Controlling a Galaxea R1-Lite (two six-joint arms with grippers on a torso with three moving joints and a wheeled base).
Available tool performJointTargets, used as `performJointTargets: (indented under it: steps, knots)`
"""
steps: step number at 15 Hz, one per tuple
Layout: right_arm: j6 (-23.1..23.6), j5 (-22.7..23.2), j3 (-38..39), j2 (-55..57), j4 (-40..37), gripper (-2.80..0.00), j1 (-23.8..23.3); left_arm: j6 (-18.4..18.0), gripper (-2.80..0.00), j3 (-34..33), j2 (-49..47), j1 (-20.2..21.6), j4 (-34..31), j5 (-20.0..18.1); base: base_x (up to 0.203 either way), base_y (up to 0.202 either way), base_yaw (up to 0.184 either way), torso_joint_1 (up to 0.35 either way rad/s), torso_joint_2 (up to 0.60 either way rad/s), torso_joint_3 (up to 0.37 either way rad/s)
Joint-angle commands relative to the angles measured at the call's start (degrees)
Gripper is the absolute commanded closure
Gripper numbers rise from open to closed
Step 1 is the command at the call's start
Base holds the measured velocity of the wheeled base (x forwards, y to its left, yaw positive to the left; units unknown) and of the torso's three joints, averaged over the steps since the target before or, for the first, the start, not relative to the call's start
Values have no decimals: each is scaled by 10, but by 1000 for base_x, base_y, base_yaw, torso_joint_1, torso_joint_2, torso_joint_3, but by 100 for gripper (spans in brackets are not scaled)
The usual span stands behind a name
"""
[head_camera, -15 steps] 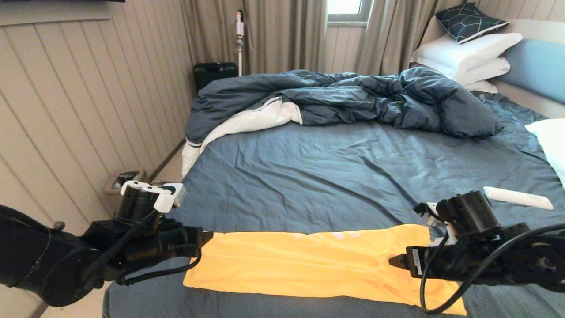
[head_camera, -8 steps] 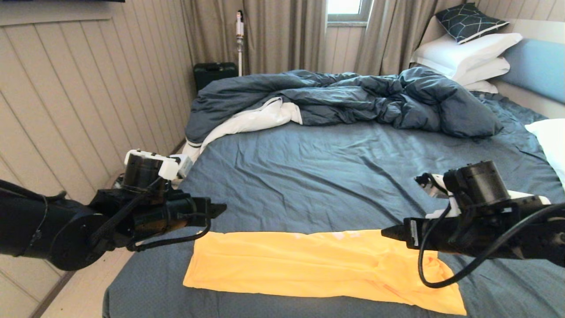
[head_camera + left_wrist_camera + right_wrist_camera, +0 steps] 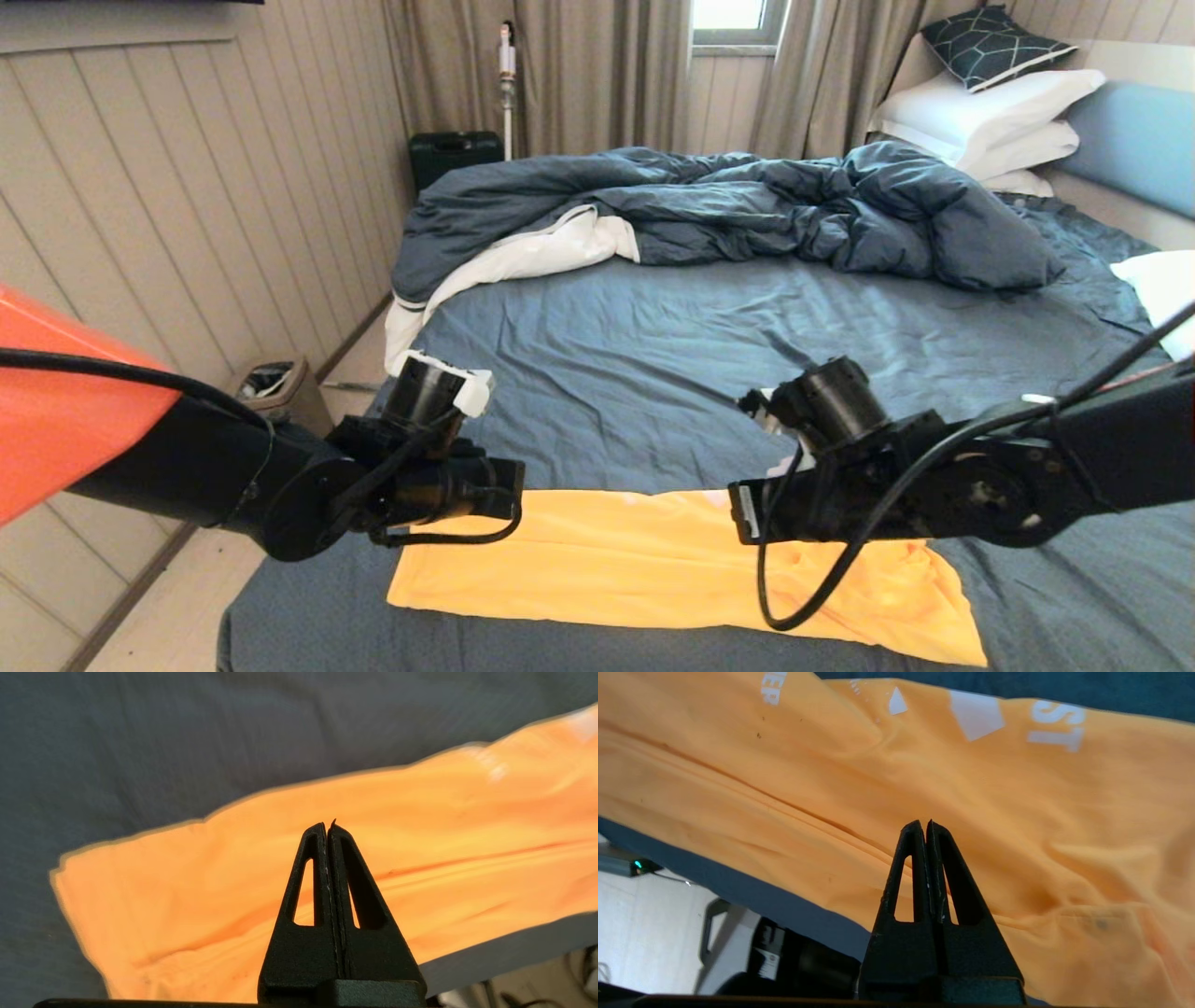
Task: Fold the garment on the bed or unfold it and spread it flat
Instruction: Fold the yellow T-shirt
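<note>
The garment (image 3: 644, 569) is a yellow T-shirt lying as a long folded strip across the near edge of the bed (image 3: 709, 373). White printed letters show on it in the right wrist view (image 3: 1055, 732). My left gripper (image 3: 518, 490) hovers just above the strip's left part, shut and empty, its closed tips over yellow cloth (image 3: 327, 826). My right gripper (image 3: 734, 513) hangs above the strip's right half, pointing towards the left one. It too is shut with nothing in it (image 3: 924, 823). The right arm hides part of the garment's right end.
A rumpled dark blue duvet (image 3: 728, 205) lies across the far half of the bed. White pillows (image 3: 990, 112) and a patterned cushion (image 3: 990, 42) are at the far right, another pillow (image 3: 1162, 289) at the right edge. A small bin (image 3: 271, 383) stands on the floor by the left wall.
Both grippers have left the garment's two ends and swung inward towards the middle. Their jaws have gone from open to shut on nothing. The garment has not moved.
</note>
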State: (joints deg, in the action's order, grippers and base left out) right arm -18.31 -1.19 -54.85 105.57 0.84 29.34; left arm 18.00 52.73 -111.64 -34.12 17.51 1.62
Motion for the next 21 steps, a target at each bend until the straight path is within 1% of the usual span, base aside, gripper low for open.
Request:
performJointTargets:
  steps: [1,3,6,8,12,16,18,21]
  knots:
    - [-2,0,-16,52,0,0,22,2,0,-16,-21,-8,2,-2,0,0,0,0,0,0]
    - [-9,-1,-22,60,-1,0,28,6,0,-20,-16,-9,2,-16,0,0,0,0,0,0]
    - [-9,-2,-23,72,-5,0,41,15,0,-15,-22,-29,2,-17,0,0,0,0,0,0]
    - [-10,-3,-22,79,-6,0,41,21,0,-5,-22,-53,2,-16,0,0,0,0,0,0]
    - [-11,-4,-14,90,-6,0,36,37,0,-2,-47,-84,2,-16,0,0,0,0,0,0]
    - [-11,-4,-13,101,-5,0,33,43,0,-5,-63,-93,2,-17,0,0,0,0,0,0]
    - [-12,-4,7,87,-5,0,34,43,0,-5,-78,-96,3,-16,0,0,0,0,0,0]
    - [-12,-3,61,52,-2,0,34,43,0,-2,-86,-96,15,-15,0,0,0,0,0,0]
